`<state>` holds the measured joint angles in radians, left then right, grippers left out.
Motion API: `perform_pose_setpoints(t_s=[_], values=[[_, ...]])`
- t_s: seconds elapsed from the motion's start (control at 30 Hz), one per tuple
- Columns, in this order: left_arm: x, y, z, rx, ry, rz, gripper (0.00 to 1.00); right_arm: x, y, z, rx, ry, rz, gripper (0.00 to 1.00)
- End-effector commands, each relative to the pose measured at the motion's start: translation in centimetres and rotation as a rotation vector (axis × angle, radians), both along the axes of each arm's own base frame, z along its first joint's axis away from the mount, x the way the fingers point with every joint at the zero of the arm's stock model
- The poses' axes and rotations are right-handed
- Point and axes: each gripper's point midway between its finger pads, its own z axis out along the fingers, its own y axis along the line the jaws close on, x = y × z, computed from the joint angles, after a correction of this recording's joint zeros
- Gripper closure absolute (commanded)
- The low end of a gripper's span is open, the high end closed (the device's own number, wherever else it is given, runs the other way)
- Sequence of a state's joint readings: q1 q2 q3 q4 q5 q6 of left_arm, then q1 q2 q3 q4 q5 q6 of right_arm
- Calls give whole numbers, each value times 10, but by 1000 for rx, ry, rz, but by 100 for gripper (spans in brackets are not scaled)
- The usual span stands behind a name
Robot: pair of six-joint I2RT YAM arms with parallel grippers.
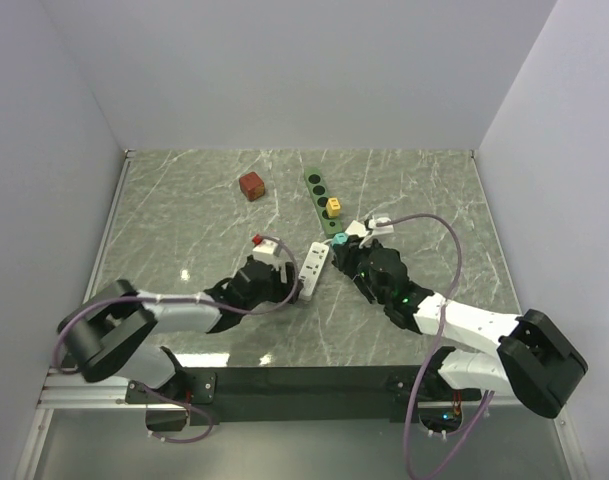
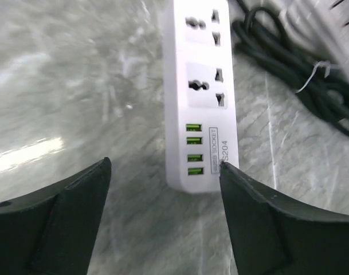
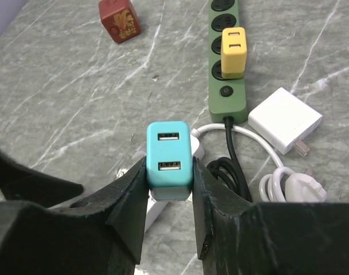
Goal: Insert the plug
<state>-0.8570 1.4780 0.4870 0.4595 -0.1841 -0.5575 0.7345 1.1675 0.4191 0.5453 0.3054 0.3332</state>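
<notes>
Right gripper [image 3: 168,179] is clamped on the teal plug [image 3: 169,150], USB ports facing the wrist camera. Just ahead-right of it is a coiled black cable [image 3: 231,166], then a white adapter [image 3: 284,119] further right. Farther ahead is the green strip [image 3: 219,100] with a yellow plug [image 3: 232,51] seated in it. Red cube [image 3: 119,20] is far ahead-left on the desk [image 3: 65,97]. Left gripper [image 2: 164,169] is wide, holding nothing. White strip [image 2: 203,86] has its USB end between my fingers, closer to the right one, sockets running away ahead.
</notes>
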Motion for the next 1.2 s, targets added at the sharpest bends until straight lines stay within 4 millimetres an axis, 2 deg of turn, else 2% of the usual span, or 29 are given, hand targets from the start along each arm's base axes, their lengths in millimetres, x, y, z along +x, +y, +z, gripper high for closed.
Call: perform_pose_setpoints(t_s=[0.0, 0.13, 0.23, 0.27, 0.4, 0.5, 0.63, 0.87, 1.03, 1.17], values=[[16, 6, 56, -150, -166, 85, 20, 12, 8, 31, 58, -58, -35, 100], [18, 5, 56, -147, -164, 60, 21, 13, 17, 28, 49, -48, -13, 100], [18, -5, 43, -134, -138, 25, 29, 15, 21, 24, 36, -37, -8, 100], [21, -6, 36, -118, -121, 32, 35, 16, 22, 22, 33, -33, -7, 100], [32, 5, 23, -54, -117, 118, 40, 15, 24, 20, 34, -28, -3, 100], [38, 14, 22, -33, -131, 171, 41, 15, 23, 20, 30, -28, -7, 100], [37, 10, 19, -38, -120, 155, 40, 15, 25, 20, 27, -28, -2, 100], [32, 5, -15, 11, -20, 140, 41, 18, 31, 12, 10, -10, -1, 100], [18, -2, -25, -17, 36, 95, 43, 18, 32, 4, -2, 4, -28, 100], [5, -18, -26, -53, 59, 29, 44, 17, 32, -6, -19, 19, -54, 100]])
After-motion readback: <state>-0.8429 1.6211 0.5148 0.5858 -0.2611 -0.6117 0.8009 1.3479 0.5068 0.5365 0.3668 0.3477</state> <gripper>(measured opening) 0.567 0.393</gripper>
